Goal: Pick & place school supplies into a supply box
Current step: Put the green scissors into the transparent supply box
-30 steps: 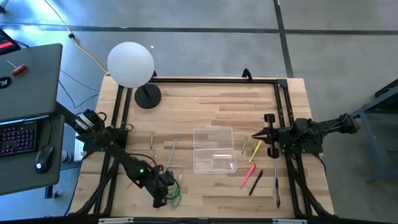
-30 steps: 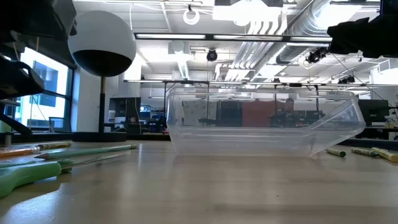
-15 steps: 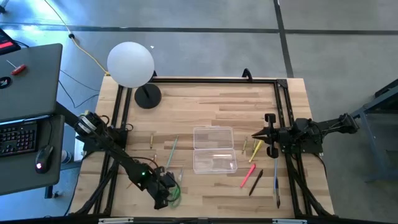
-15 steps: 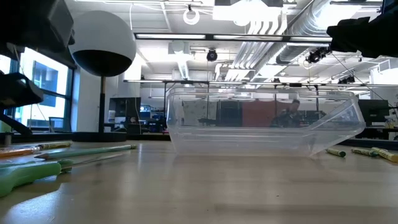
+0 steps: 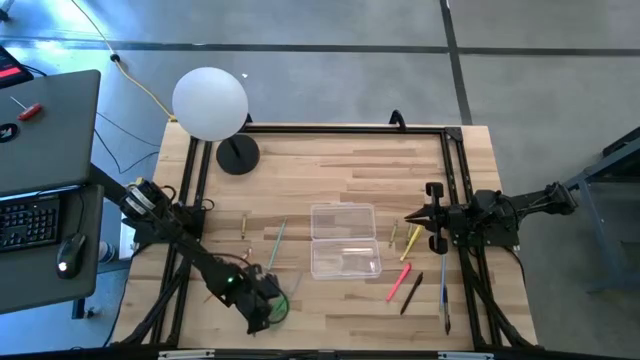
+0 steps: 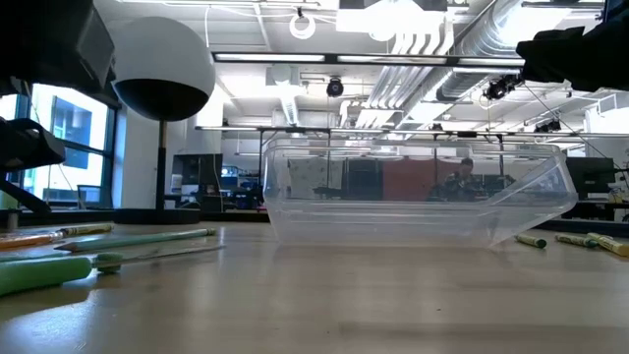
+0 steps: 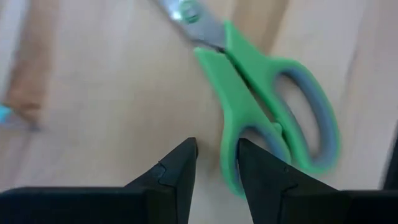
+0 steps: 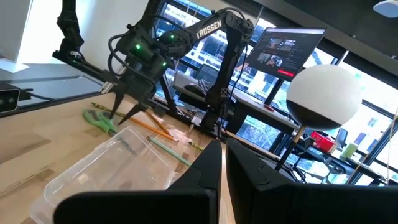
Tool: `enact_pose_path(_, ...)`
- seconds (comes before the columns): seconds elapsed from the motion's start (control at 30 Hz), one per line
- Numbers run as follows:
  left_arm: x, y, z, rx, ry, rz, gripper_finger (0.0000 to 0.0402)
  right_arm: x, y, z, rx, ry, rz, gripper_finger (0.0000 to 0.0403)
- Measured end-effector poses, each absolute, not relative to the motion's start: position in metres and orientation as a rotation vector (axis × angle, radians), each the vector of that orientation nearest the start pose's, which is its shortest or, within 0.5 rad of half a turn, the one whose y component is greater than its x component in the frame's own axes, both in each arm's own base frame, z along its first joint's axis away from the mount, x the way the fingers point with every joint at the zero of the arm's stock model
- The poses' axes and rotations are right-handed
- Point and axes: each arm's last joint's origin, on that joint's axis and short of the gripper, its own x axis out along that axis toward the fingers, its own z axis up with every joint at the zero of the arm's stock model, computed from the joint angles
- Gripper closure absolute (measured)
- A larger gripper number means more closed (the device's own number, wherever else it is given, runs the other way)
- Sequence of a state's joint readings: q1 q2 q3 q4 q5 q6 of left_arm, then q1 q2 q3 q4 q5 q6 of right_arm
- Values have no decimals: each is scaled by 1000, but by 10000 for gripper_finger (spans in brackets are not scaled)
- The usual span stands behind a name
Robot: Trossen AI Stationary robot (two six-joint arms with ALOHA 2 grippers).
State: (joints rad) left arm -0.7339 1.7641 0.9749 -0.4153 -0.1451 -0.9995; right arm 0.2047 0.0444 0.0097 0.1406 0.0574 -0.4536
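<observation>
Wood counter point(image 5: 330, 170) | left pincer point(image 7: 216, 163) open, empty, just above scissors point(image 7: 267, 118) handles | right pincer point(image 5: 412, 221) shut, beside box point(image 5: 344, 240)

Bright overhead light; scissors point(image 7: 267, 118) perhaps motion-blurred.

A small clear plastic supply box point(image 5: 344, 243) lies open at the middle of the wooden counter point(image 5: 340, 165), its lid folded flat beside its tray; it appears empty. Left of the box lie a green pencil point(image 5: 275, 241), angled, and a short yellow-green piece point(image 5: 243, 224). Nearer the front edge lie green-handled scissors point(image 7: 267, 118), flat, blades closed. Right of the box lie more yellow-green pieces point(image 5: 410, 240), a pink pen point(image 5: 400, 281), a dark pen point(image 5: 411, 292) and a blue one point(image 5: 444, 293).
</observation>
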Motion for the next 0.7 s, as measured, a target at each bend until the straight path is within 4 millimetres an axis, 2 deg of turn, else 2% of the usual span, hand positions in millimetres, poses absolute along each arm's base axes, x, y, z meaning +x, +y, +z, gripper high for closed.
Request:
enact_pose_path(0.17,240,-209,140,-320,1192,108,245,98,19,177,-434,-136,121,400)
enact_pose_path(0.53,239,-208,139,-78,1193,-42,245,98,19,177,-431,-136,122,400)
enact_pose_path(0.7,239,-208,139,-68,1194,-53,245,98,19,177,-431,-136,122,400)
